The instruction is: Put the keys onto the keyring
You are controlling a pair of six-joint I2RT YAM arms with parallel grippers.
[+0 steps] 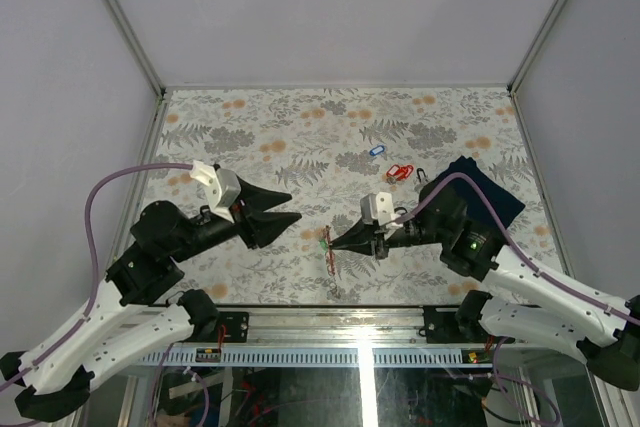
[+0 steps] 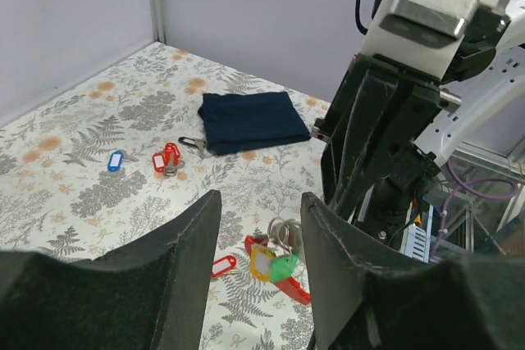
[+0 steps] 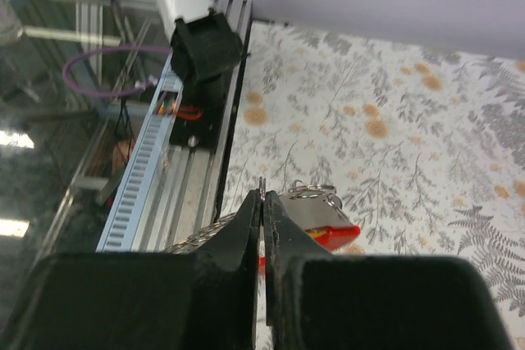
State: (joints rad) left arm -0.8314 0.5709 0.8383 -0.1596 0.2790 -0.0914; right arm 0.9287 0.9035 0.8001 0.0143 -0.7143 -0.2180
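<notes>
Keys (image 2: 277, 239) bunched below our right claw (image 1: 334, 240), clamped on the keyring (image 3: 262, 187), our left claw (image 1: 295, 205) apart, just beside

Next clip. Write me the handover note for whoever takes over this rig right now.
Left gripper: open, empty, hovering just left of the keyring.
Right gripper: fingers shut, pinching the keyring between the two arms.
Done: a green tag and a yellow tag appear to be on the keyring.
Loose: blue key and red key, farther back, beside the cloth.
Left: fetch both and thread them on.
</notes>
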